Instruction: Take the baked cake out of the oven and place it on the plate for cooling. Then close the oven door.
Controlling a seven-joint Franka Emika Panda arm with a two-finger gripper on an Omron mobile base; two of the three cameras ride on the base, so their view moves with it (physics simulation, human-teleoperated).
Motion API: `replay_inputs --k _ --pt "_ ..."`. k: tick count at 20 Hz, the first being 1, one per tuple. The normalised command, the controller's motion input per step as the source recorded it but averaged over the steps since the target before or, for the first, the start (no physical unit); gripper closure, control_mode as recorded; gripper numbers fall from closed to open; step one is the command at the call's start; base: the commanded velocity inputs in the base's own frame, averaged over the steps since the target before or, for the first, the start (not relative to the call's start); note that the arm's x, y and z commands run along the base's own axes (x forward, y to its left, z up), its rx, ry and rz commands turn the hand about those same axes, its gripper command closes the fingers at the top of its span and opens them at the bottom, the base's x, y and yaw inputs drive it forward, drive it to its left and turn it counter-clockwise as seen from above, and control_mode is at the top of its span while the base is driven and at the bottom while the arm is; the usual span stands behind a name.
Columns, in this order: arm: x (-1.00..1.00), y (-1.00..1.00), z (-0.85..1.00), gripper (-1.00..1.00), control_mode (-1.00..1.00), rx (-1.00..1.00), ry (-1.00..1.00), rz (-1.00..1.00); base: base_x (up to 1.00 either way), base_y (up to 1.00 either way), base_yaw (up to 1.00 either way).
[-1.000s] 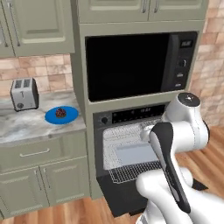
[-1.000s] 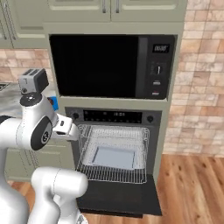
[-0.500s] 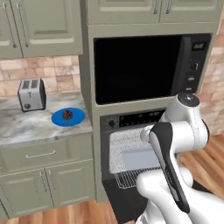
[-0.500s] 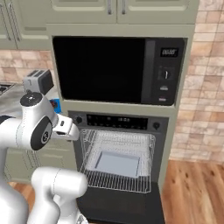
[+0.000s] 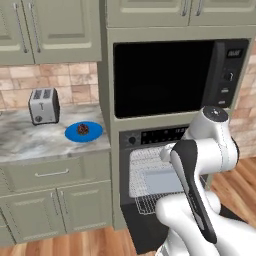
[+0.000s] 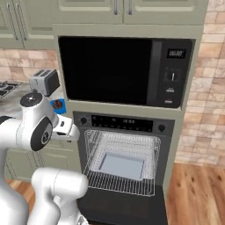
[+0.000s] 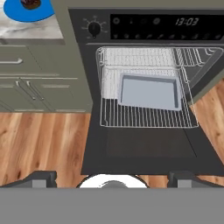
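Cake [image 5: 83, 129] on plate [image 5: 95, 133], gripper [image 7: 112, 177] wide, aimed down at oven door [image 7: 148, 151]

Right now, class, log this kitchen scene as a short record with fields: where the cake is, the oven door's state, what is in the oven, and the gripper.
cake: dark brown cake sits on the blue plate
plate location: on the marble counter, near the toaster
oven door: oven door dropped open
oven contents: wire rack pulled out, carrying an empty grey tray
gripper: gripper open, holding nothing
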Motion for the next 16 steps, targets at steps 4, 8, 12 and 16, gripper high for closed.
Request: replay_inputs --k 4,8,12,16 --pt "0.0 0.0 0.0 -1.0 1.0 0.0 0.0 0.0 -0.15 0.0 0.04" --pt "0.0 0.0 0.0 -1.0 1.0 0.0 0.0 0.0 -0.36 0.0 0.02" --pt "0.0 0.0 0.0 -1.0 1.0 0.0 0.0 0.0 -0.31 0.0 0.01" --pt "0.0 0.0 0.0 -1.0 1.0 0.0 0.0 0.0 -0.3 0.0 0.01"
